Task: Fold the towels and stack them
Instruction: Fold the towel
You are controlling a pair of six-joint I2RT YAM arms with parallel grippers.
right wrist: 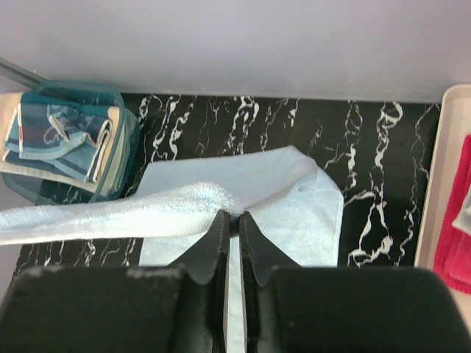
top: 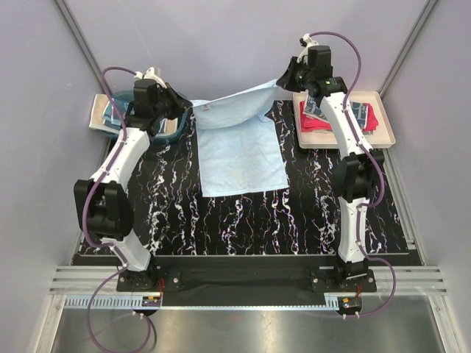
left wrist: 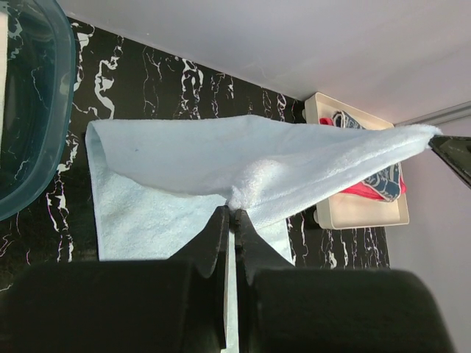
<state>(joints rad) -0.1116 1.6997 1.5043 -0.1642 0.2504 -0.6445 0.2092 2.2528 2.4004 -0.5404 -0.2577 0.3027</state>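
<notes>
- The black two-fingered left hand (left wrist: 230,213) is pinching shut on one raised corner of the soft light blue towel (top: 239,151), in the upper left of the top view.
- The right hand (right wrist: 230,215) is clamping closed on the other raised corner, right of centre at the top.
- The lifted edge is hanging stretched between both hands, while the towel's near part is lying flat on the black white-veined desk (top: 309,213) at the centre.
- A translucent teal plastic basket (right wrist: 121,158) is sitting at the left, holding folded patterned teal towels (right wrist: 59,136).
- A cream rectangular tray (top: 388,125) is sitting at the upper right, carrying a bright red-pink towel (top: 313,125) beneath a patterned dark blue towel (left wrist: 390,182).
</notes>
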